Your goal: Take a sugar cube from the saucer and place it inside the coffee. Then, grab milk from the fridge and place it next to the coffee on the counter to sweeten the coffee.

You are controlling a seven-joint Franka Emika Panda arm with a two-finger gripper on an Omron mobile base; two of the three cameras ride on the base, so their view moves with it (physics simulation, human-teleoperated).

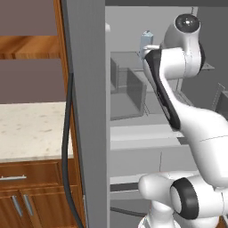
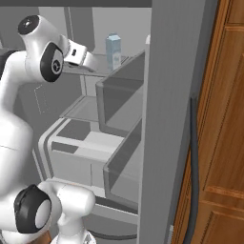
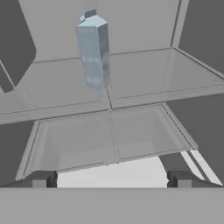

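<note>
1. Fingertips of the gripper (image 3: 112,178) sit at the bottom of the hand view, spread wide apart with nothing between them.
2. Straight ahead, upper middle of that frame, stands the milk (image 3: 93,50), upright on a shelf of the fridge (image 2: 159,119), long axis vertical.
3. It's well apart from the claw, slightly left of center, so the reach probably goes forward and a touch left.
</note>
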